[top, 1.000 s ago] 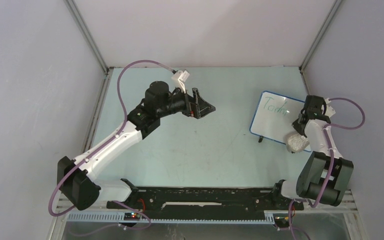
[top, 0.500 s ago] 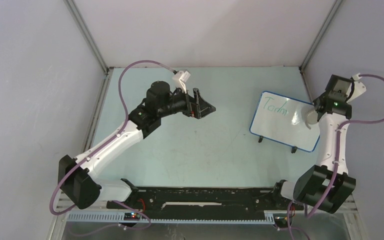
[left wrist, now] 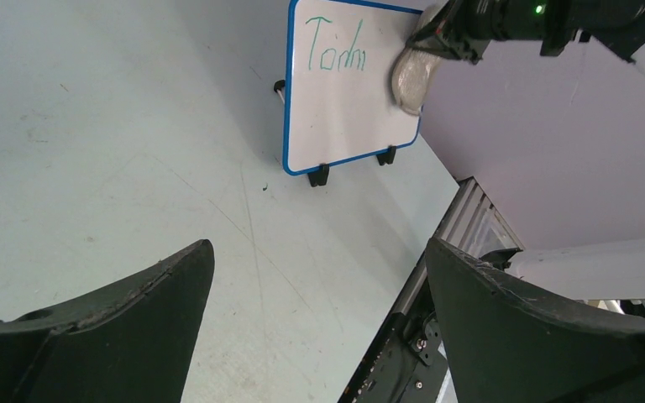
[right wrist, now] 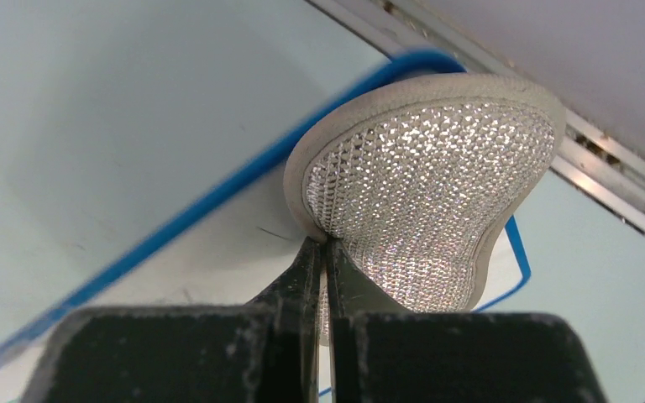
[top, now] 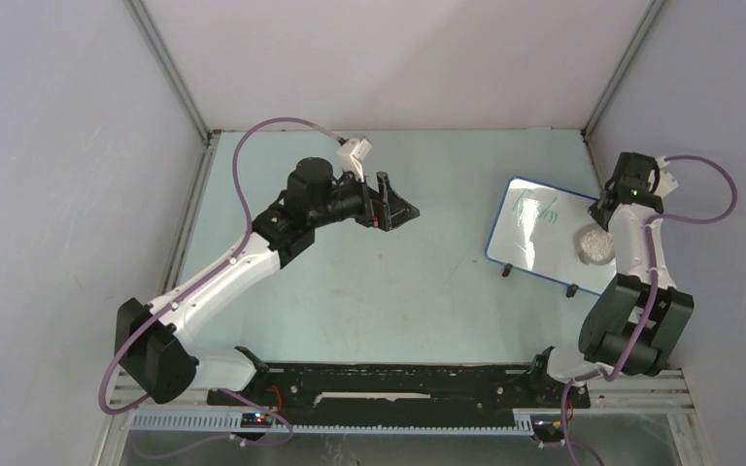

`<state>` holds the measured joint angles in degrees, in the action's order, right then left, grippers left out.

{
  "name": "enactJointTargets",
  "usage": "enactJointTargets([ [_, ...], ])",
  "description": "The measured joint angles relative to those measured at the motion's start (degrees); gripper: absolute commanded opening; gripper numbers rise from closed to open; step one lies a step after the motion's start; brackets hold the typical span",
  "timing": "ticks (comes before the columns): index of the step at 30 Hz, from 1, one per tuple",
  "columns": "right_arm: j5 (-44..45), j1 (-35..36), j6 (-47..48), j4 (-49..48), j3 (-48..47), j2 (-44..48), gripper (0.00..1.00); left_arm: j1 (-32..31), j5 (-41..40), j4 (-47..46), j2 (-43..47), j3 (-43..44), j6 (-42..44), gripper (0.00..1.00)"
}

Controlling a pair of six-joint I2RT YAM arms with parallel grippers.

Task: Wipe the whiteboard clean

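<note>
The only writing is green handwriting (left wrist: pixel 336 57) on the whiteboard (left wrist: pixel 348 117), along the board's top edge, at the upper middle of the left wrist view. It reads "Tod" plainly, then one or two strokes that could be "a" or "m"; I cannot tell which. In the top view, at the right, the same green marks are too small to read

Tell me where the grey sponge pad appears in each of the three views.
Top external: the sponge pad is at the right, over the right part of the whiteboard.
Left wrist: top, right of centre, at the board's right edge.
Right wrist: centre of the picture, large, pinched by the right hand.
Shared landmark: the whiteboard's blue rim.
</note>
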<state>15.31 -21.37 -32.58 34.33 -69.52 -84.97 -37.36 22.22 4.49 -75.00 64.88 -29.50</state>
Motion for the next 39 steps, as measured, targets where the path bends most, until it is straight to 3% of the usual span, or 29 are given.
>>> enactJointTargets([
  [8,-0.6,-0.5,-1.1,-3.2,15.8,7.0,0.00,0.0,0.0,0.0,0.0,0.0,0.0,0.98],
  [13,-1.8,-0.6,-1.2,-0.3,17.9,8.7,0.00,0.0,0.0,0.0,0.0,0.0,0.0,0.98],
  [21,0.8,-1.0,0.3,1.0,6.6,15.0,0.00,0.0,0.0,0.0,0.0,0.0,0.0,0.98],
  [32,1.0,-0.7,0.3,0.7,-7.3,5.3,0.00,0.0,-0.9,0.9,-0.5,0.0,0.6,0.98],
  [39,1.0,0.8,0.0,1.1,-8.5,0.9,0.00,0.0,-1.0,1.2,-0.6,0.0,1.0,0.98],
])
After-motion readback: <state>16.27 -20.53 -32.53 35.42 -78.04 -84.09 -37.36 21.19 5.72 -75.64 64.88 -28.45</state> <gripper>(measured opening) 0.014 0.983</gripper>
